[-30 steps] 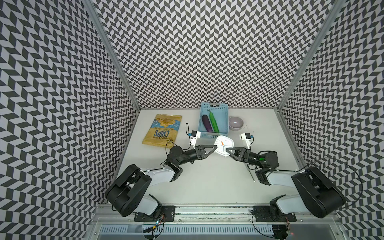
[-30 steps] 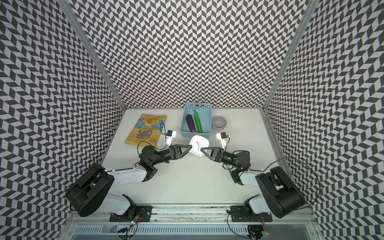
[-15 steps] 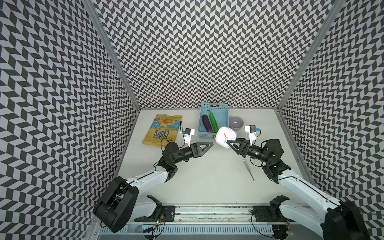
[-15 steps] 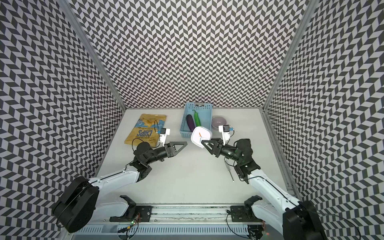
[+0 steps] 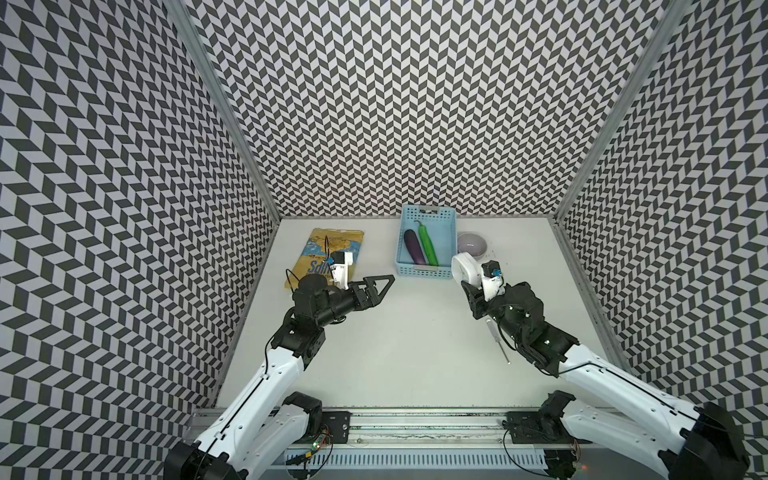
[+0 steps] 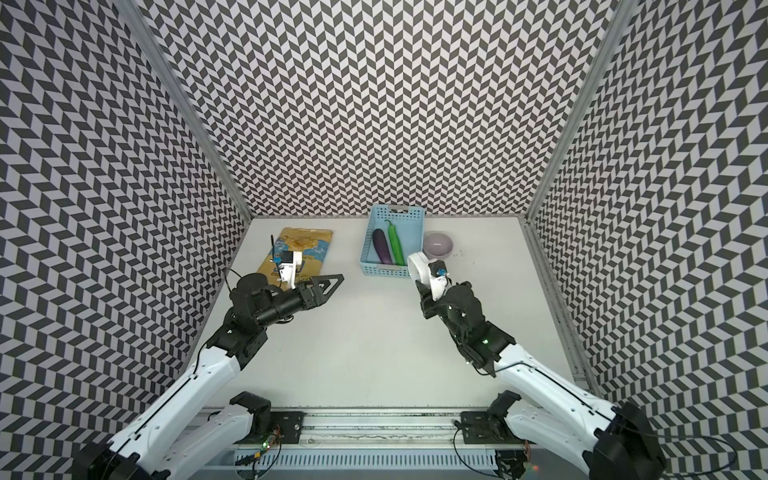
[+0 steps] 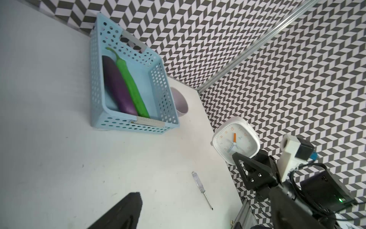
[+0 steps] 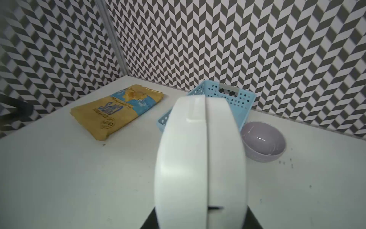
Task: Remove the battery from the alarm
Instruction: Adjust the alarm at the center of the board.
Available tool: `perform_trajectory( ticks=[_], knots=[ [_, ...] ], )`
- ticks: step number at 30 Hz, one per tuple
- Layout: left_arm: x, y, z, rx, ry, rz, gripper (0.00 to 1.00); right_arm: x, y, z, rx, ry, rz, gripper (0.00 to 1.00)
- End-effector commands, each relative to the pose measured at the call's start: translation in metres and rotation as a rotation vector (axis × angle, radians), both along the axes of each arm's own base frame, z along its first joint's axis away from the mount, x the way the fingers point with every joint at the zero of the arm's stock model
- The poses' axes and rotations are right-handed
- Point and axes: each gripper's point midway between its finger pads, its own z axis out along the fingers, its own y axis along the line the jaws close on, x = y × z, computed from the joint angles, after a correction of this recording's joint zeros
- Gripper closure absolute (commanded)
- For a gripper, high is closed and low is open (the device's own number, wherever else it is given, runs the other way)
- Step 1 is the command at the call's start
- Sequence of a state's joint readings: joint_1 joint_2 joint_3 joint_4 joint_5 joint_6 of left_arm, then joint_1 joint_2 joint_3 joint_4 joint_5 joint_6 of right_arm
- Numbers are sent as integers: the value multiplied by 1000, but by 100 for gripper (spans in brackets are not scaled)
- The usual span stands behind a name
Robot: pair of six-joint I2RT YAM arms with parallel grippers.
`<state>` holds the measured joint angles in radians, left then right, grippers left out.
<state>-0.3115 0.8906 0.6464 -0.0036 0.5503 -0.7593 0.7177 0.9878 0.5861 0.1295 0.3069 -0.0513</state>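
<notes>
My right gripper (image 5: 471, 287) is shut on the white alarm (image 5: 464, 267) and holds it above the table, near the basket's front right corner. The right wrist view shows the alarm (image 8: 200, 158) edge-on between the dark fingers. In the left wrist view its dial (image 7: 235, 139) faces my left arm, with an orange hand showing. My left gripper (image 5: 380, 283) hangs open and empty over the table's middle left, well apart from the alarm. Both of its fingers (image 7: 124, 211) show in the left wrist view. The battery is out of view.
A thin screwdriver (image 5: 497, 337) lies on the table under my right arm. A blue basket (image 5: 428, 271) at the back holds an eggplant (image 5: 413, 247) and a green vegetable (image 5: 428, 245). A lilac bowl (image 5: 471, 245) stands to its right. A chips bag (image 5: 334, 249) lies back left.
My left gripper opened, let go of the alarm and drew back to the left. The right arm carried the alarm to the right and back.
</notes>
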Motion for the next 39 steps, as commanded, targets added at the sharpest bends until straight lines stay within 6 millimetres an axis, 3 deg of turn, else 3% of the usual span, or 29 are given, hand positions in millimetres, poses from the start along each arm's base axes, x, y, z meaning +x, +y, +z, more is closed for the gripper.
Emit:
perform_trajectory(
  ticks=[1,5,13,20,27,35,39],
  knots=[
    [-4,3,1,27,67,-4,0,7,-11,30,-171,-207,-170,71],
    [-9,-8,5,-22,79,-73,0,-4,5,23,-327,-294,-206,71],
    [-12,-20,-18,-78,134,-122,0,-29,44,-5,-570,-391,-198,71],
    [-17,-41,-31,-87,150,-165,0,-53,64,-17,-631,-446,-142,71],
    [-16,-72,-32,-84,130,-212,2,-73,65,-18,-730,-516,-119,71],
    [-19,-92,-28,-98,133,-267,5,-73,67,-16,-816,-569,-156,71],
    [-23,-95,-35,-75,150,-244,7,-72,70,-11,-838,-602,-187,70]
  ],
)
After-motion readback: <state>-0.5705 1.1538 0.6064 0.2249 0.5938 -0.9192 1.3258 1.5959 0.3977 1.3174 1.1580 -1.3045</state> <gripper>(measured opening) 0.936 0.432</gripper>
